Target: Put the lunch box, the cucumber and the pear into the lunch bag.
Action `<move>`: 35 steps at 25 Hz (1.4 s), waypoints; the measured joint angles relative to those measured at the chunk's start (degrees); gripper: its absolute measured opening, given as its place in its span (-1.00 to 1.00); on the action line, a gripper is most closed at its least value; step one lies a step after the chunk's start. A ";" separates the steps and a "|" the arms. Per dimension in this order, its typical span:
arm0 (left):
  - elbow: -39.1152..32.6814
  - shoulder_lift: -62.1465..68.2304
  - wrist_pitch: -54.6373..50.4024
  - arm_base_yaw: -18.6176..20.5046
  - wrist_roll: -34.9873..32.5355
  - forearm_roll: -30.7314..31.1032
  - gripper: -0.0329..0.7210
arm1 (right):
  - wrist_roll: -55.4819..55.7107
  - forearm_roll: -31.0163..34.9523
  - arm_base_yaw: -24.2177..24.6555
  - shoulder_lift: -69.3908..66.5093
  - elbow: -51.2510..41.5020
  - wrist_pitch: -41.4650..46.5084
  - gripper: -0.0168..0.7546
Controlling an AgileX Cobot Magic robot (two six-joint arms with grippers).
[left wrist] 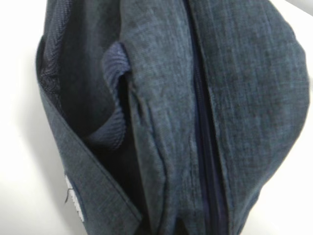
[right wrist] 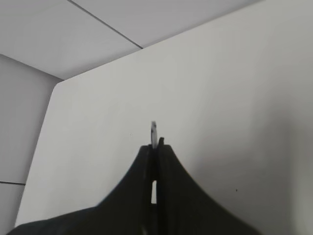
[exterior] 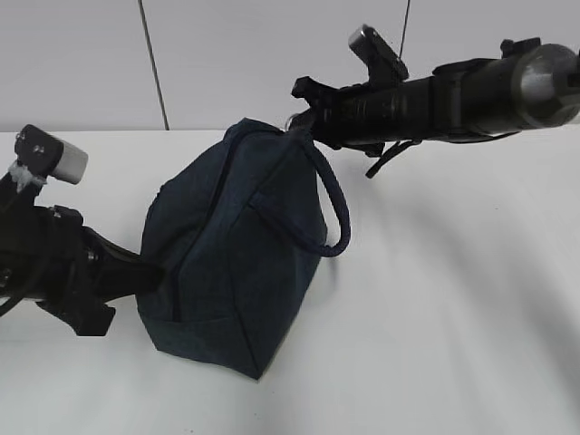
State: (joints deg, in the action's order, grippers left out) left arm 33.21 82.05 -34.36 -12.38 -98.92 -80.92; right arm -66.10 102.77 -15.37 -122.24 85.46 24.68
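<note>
Exterior view: a white bench fills most of the picture, and the dark navy lunch bag stands toward its back-left part, its top tilted toward the right arm. The bag's contents are hidden by the fabric, so the lunch box, cucumber and pear cannot be made out in any view. The thick loop handle hangs down the bag's right side.

The left gripper is pressed against the bag's lower left side; its tips are lost against the dark cloth, and a pinch of fabric is suggested but cannot be confirmed. The left wrist view is filled by the bag alone, with the zipper line seen running closed down the cloth and a side pocket gaping beside it.

The right gripper is seen at the bag's top corner. Only the right wrist view shows its jaws pressed together on a thin metal ring pull, with bare bench behind.
</note>
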 joint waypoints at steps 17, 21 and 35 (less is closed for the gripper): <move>0.00 0.00 2.10 0.00 0.05 -0.30 -0.89 | 6.69 -0.92 3.16 -6.75 0.39 8.26 -0.90; -0.05 0.00 3.35 0.00 0.47 -1.24 -0.59 | 1.72 -2.44 3.93 -6.51 0.39 8.53 -0.14; -0.10 -6.93 3.32 0.00 29.10 22.45 0.10 | 13.26 -38.84 4.68 10.27 0.29 9.30 0.48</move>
State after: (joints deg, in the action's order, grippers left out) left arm 33.11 75.12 -31.04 -12.38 -69.82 -58.47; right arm -52.84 63.93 -10.69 -111.97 85.75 33.98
